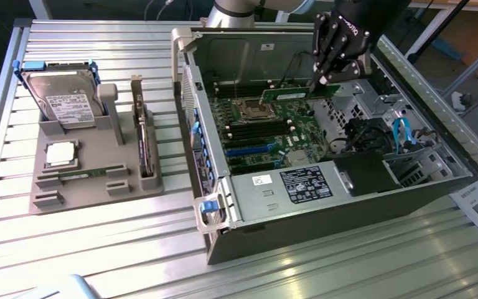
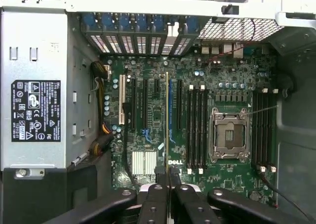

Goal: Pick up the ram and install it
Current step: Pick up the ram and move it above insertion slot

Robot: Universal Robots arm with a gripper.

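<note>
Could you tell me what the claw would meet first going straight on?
Probably the motherboard, near its expansion slots beside the memory slots. The ram that the claw holds would touch first, though depth is unclear.

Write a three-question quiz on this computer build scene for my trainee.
1. True or false: the fingers are shut on the ram stick over the open computer case.
2. Which of these sits in the grey holder on the exterior view's left? A) a hard drive B) a keyboard C) a fan
3. Fill in: the ram stick hangs ____ the motherboard, not yet seated in a slot.
Key: 1 true; 2 A; 3 above.
</note>
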